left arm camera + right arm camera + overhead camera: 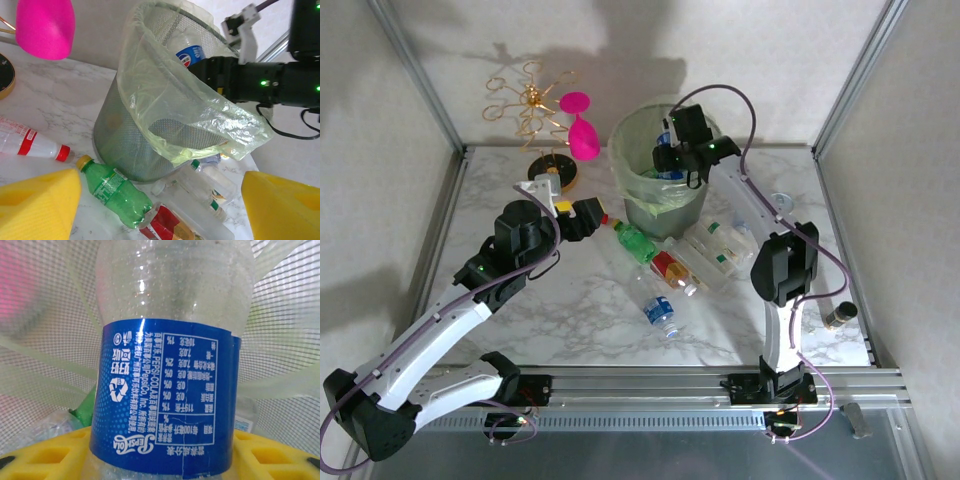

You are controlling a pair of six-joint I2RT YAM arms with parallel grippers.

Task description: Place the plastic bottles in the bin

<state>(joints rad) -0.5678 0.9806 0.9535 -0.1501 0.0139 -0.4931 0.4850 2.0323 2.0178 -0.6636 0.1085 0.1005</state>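
The bin (665,205), grey-green mesh with a pale green liner, stands at the back middle of the table. My right gripper (672,160) hangs over its mouth, shut on a clear bottle with a blue label (165,400) between yellow pads (45,455); the left wrist view shows that bottle (189,50) just inside the rim. My left gripper (160,210) is open and high, left of the bin (150,125), above a green bottle (115,192). Beside it lie a red-labelled bottle (167,227), clear bottles (210,185) and a red-capped bottle (30,145).
A blue-labelled bottle (660,312) lies alone in mid-table. A pink goblet (582,130) and a gold wire rack (530,105) on a dark round base stand back left. A small dark bottle (840,315) sits at the right edge. Frame posts border the table.
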